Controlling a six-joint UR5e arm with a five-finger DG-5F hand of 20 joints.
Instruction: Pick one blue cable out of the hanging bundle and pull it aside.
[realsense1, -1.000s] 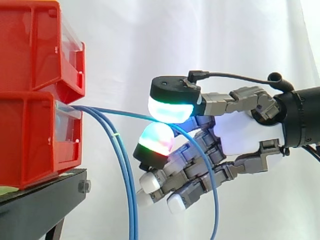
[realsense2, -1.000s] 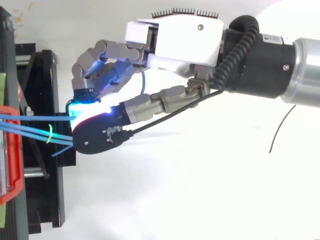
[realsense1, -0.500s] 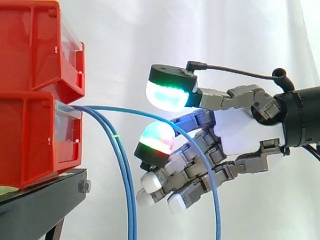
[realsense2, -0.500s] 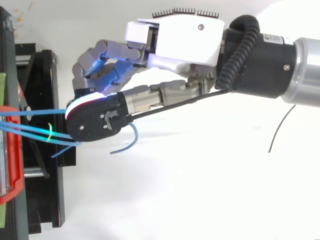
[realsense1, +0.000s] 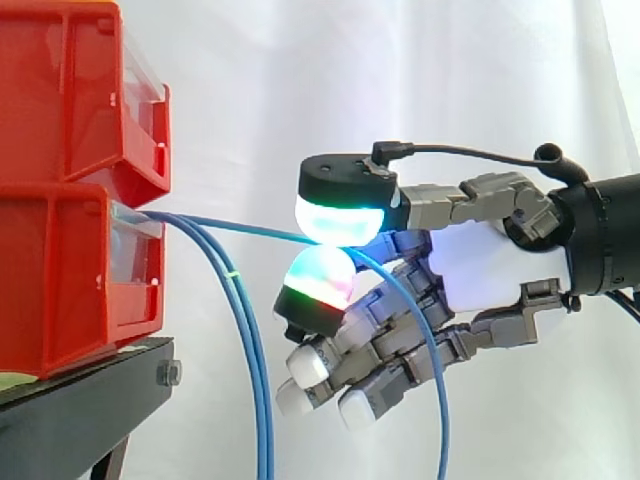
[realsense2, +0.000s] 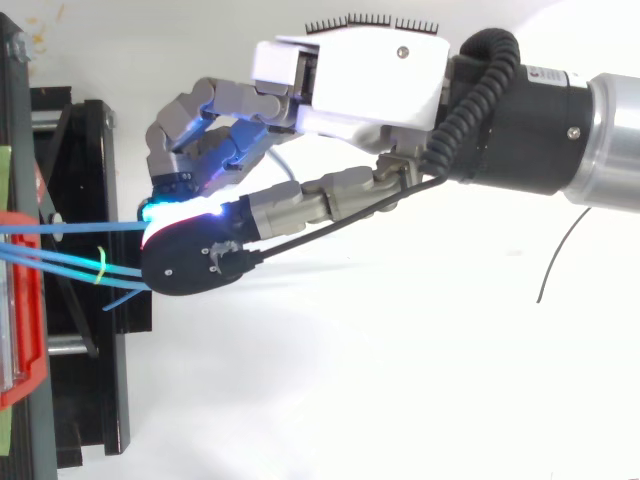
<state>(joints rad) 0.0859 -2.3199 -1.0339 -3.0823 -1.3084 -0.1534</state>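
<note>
One blue cable (realsense1: 250, 228) runs nearly level from the lower red bin (realsense1: 70, 280) to my hand (realsense1: 480, 260). It is pinched there between the glowing thumb pad (realsense1: 345, 215) above and a finger pad (realsense1: 318, 285) below. Past the pinch it loops down over the fingers (realsense1: 435, 390). The rest of the blue bundle (realsense1: 248, 340), held by a green tie (realsense1: 233, 272), hangs down left of the hand. From above, the pinched cable (realsense2: 90, 228) stands apart from the tied strands (realsense2: 70, 265), and the hand (realsense2: 350, 80) reaches in from the right.
Two red bins are stacked at the left on a black stand (realsense1: 80, 400). A white curtain hangs behind. In the top view the stand's frame (realsense2: 90, 330) lies along the left edge and a thin dark wire (realsense2: 560, 250) lies at the right.
The thumb, lifted off the cable half a second ago, has come back down and pinches it against the finger pad. The cable is pulled straighter toward the hand.
</note>
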